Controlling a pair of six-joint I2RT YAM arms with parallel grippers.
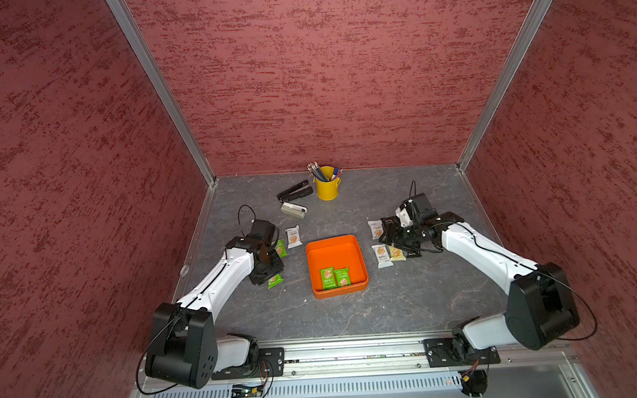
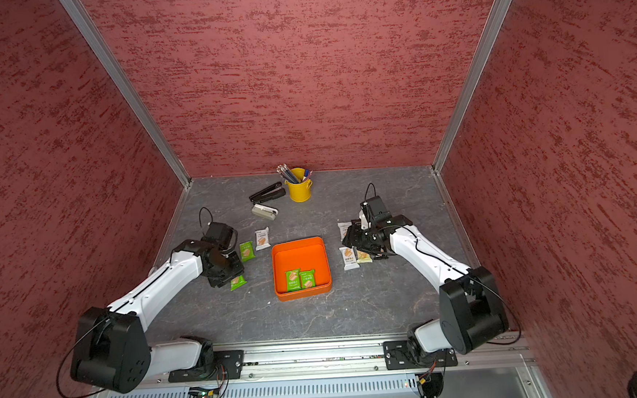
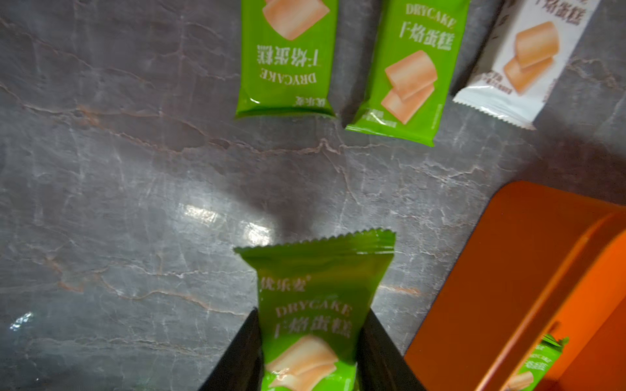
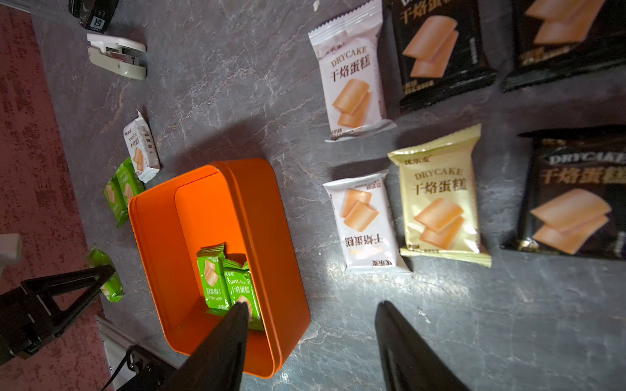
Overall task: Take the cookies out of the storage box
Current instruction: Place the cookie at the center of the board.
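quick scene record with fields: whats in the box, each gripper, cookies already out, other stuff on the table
storage box: orange, open top
boxed cookies: two green packets, side by side
left gripper: shut on a green packet, outside the box
right gripper: open, empty
out near left arm: green pair, white packet
out near right arm: two white packets, a pale yellow packet, three black packets
rest: yellow pencil cup, black stapler, grey-white device
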